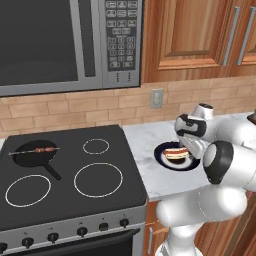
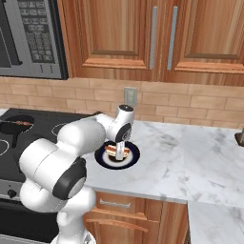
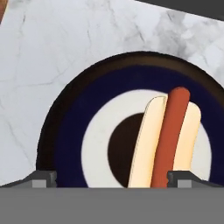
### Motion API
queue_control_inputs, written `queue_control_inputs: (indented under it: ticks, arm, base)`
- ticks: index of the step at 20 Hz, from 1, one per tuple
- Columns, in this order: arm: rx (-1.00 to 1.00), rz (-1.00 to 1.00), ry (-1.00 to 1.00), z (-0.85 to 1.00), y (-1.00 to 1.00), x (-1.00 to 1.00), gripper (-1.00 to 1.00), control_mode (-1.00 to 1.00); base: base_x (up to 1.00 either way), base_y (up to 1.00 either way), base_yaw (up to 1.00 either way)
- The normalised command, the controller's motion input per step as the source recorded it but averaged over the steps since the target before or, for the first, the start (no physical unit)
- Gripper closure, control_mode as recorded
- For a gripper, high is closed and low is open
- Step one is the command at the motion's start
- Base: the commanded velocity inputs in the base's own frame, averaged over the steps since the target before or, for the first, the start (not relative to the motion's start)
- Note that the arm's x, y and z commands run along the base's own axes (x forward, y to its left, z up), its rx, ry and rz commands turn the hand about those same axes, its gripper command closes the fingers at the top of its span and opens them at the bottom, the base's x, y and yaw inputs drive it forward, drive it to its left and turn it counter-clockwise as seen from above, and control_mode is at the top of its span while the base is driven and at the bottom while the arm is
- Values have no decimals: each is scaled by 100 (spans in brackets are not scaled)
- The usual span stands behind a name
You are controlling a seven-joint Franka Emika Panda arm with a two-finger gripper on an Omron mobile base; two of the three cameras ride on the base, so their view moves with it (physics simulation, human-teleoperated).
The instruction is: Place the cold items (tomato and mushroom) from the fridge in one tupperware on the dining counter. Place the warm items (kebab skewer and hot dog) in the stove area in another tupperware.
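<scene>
A: Where's the small tan bun with the red sausage along it, the hot dog (image 3: 168, 140)?

B: It's lying on a round plate (image 3: 70, 135) with a dark blue rim, a white ring and a dark centre, and the plate sits on the white marble worktop (image 2: 190, 162) just right of the black stove (image 1: 65, 175).

A: And the white arm's two-finger gripper (image 3: 111, 178)?

B: It hangs right over that plate, pointing down. Seen from the hand, the two small dark fingertips (image 3: 43, 178) stand wide apart with nothing between them, one at the plate's rim and the other beside the bun. So the jaws are spread wide, gripping nothing.

A: What about the short row of red and dark chunks on a stick?

B: The kebab skewer (image 1: 40, 149) rests across a small black frying pan (image 1: 35, 155) on the stove's back left burner, well apart from the plate.

A: Anything else up there?

B: A steel microwave (image 1: 65, 45) above the stove, wooden cabinets (image 2: 143, 38) beside it, a brick backsplash with a wall outlet (image 2: 130, 96).
</scene>
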Motion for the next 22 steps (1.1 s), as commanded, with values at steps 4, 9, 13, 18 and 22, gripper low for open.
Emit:
queue_control_inputs:
  ticks: [4,9,13,18,22]
  arm:
    - [-3,13,4,-6,1,35,-100,-100]
    - [-1,7,4,-7,0,18,-100,-100]
    - [0,0,12,-24,3,9,-100,-100]
    - [0,0,14,-31,4,14,-100,-100]
    - [0,2,4,-21,0,28,-100,-100]
  base:
    - [0,0,0]
    - [0,0,0]
    - [0,0,0]
    - [0,0,0]
    - [0,0,0]
